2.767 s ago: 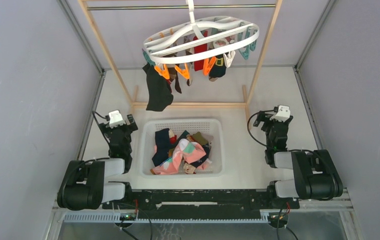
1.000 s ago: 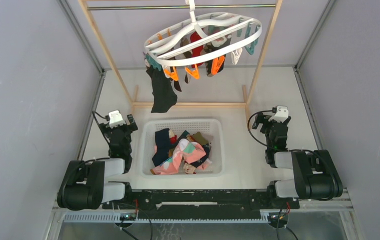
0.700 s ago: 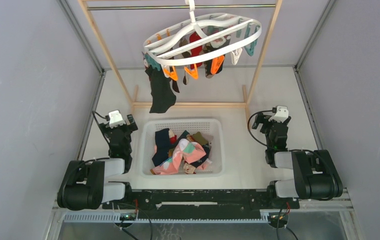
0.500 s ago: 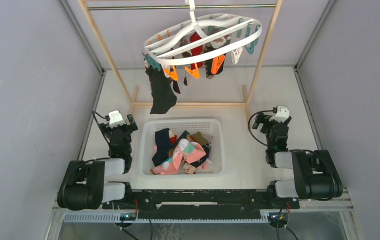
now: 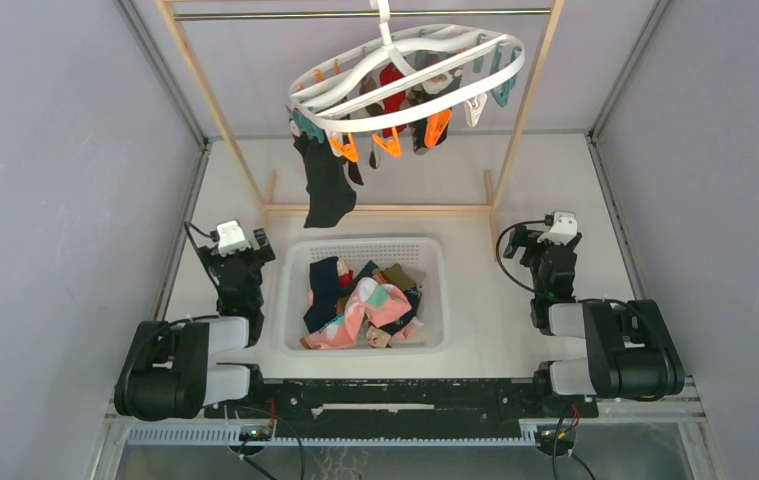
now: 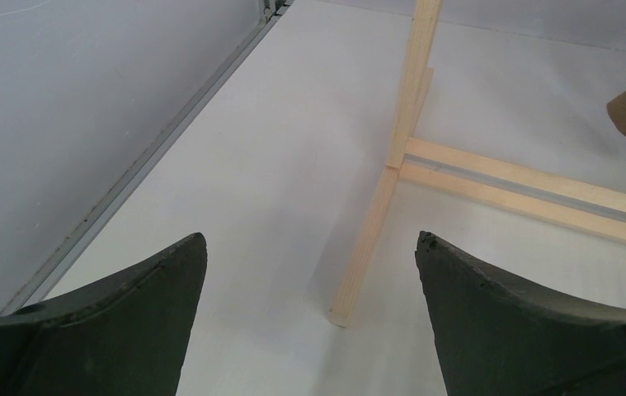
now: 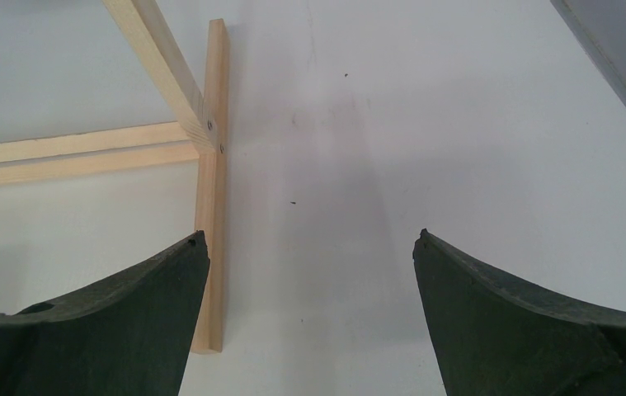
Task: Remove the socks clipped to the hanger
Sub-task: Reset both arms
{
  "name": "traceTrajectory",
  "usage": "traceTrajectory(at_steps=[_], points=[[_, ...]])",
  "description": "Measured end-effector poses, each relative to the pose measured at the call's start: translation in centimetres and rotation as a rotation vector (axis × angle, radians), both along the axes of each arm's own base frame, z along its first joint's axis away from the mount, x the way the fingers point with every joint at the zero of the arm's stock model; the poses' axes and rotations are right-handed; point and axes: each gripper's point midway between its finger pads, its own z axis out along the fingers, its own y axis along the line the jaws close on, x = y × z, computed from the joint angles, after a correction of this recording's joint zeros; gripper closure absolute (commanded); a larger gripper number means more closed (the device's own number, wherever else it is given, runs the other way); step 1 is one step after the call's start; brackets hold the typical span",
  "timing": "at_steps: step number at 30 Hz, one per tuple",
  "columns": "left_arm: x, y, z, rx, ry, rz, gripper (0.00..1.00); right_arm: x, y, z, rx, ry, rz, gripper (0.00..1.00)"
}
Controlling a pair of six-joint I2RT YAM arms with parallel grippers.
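Left fingers and right fingers: gape wide, grip nothing. Upper centre: one hanger, one black sock dangling lowest. Below: one basket.

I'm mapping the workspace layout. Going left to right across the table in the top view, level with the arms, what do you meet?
left gripper → white basket holding socks → right gripper
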Motion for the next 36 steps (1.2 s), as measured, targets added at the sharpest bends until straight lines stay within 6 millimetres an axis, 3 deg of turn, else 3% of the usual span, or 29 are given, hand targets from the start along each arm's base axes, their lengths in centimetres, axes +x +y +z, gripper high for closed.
traceTrajectory(at_steps=[36], points=[[0.0,0.0,0.0,0.0,0.0,0.0,0.0,0.14,0.07,0.0,0.002,0.006,0.006,0.0]])
